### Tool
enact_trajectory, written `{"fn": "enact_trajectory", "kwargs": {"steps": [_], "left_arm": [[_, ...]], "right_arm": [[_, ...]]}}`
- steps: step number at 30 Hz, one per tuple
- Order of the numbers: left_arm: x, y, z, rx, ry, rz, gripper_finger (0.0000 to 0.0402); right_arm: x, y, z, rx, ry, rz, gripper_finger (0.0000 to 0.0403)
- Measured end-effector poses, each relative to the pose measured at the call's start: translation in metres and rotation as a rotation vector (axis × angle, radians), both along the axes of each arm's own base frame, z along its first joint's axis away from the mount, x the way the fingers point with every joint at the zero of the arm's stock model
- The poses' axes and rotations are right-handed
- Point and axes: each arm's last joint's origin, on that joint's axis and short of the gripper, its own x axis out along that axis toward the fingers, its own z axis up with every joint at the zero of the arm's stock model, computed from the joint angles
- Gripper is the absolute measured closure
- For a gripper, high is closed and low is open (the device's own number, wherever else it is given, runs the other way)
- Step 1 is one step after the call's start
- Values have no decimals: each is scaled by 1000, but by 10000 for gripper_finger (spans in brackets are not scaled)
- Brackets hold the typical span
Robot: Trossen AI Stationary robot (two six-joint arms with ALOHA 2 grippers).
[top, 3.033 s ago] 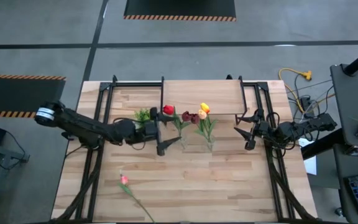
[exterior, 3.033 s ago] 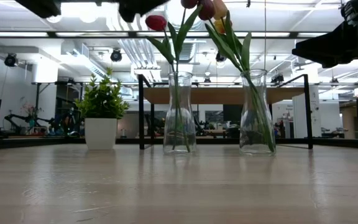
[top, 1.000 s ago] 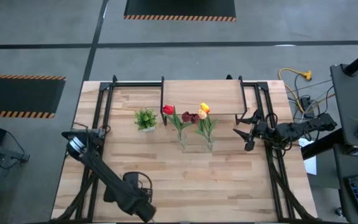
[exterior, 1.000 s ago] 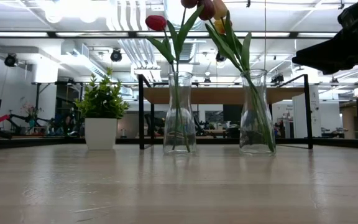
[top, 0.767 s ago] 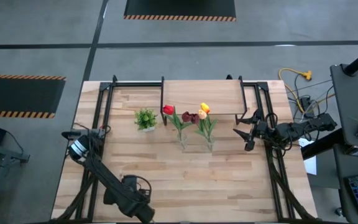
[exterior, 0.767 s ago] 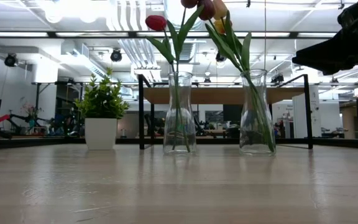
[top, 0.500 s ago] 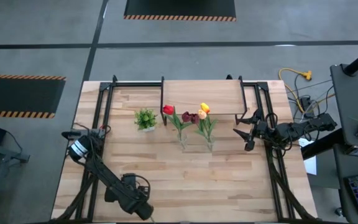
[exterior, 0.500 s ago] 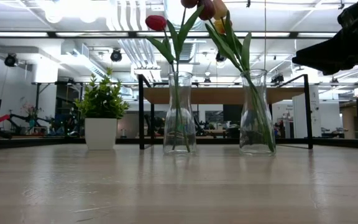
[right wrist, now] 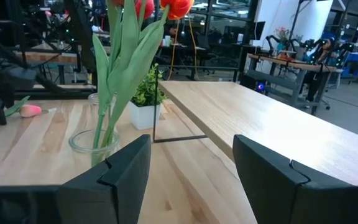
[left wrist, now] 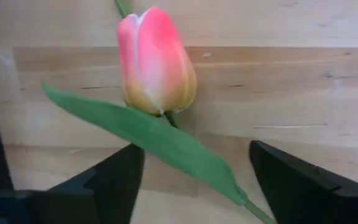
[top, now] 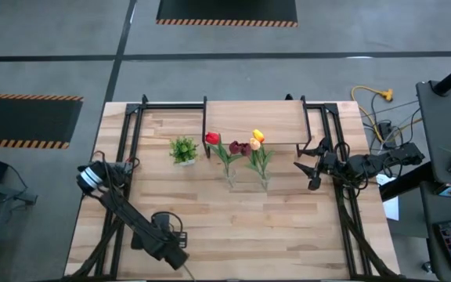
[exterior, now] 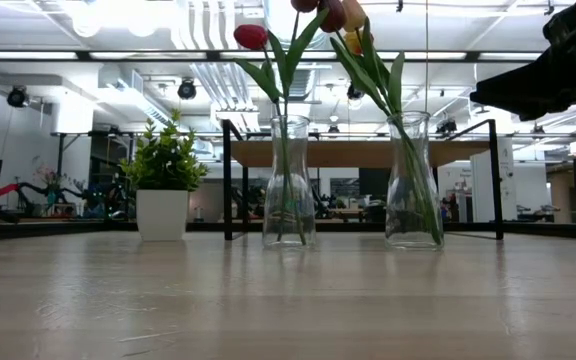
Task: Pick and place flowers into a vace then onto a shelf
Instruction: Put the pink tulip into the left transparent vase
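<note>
A pink tulip [left wrist: 157, 59] lies flat on the table near its near-left part, with a long green leaf [left wrist: 148, 134] below its head. My left gripper [left wrist: 194, 155] hangs over it, open, one finger on each side of the stem and leaf. In the high view my left gripper [top: 171, 249] hides this tulip. Two glass vases [top: 231, 180] [top: 263, 184] stand mid-table holding a red tulip [top: 212, 139] and maroon and yellow-orange tulips [top: 254, 142]. The shelf [top: 253, 119] stands behind them. My right gripper [top: 313, 168] waits open, right of the vases.
A small potted plant [top: 183, 149] stands left of the vases, beside the shelf's left leg. Black frame rails [top: 124, 157] run along both sides of the table. Bare wood [top: 272, 235] lies in front of the vases.
My left gripper, which was by the left vase three seconds ago, now hangs over the pink tulip near the near edge. In the last second it has crept a little toward the far edge. The vases, their flowers and my right arm have kept still.
</note>
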Motion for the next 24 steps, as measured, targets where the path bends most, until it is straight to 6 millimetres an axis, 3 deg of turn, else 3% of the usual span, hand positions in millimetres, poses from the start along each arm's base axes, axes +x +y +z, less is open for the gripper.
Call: {"fn": "enact_trajectory", "kwargs": {"steps": [7,15,18,21,24], "left_arm": [[-7,9,-2,20,-77,-18,240],[-13,17,-9,65,-92,-83,329],[-11,19,2,83,-155,-151,360],[-10,28,15,219,-263,-238,390],[-7,34,42,302,-473,-296,397]], "right_arm": [[0,0,0,0,0,0,184],[0,0,0,1,-1,0,184],[0,0,0,1,-1,0,184],[0,0,0,1,-1,0,184],[0,0,0,1,-2,0,184]]}}
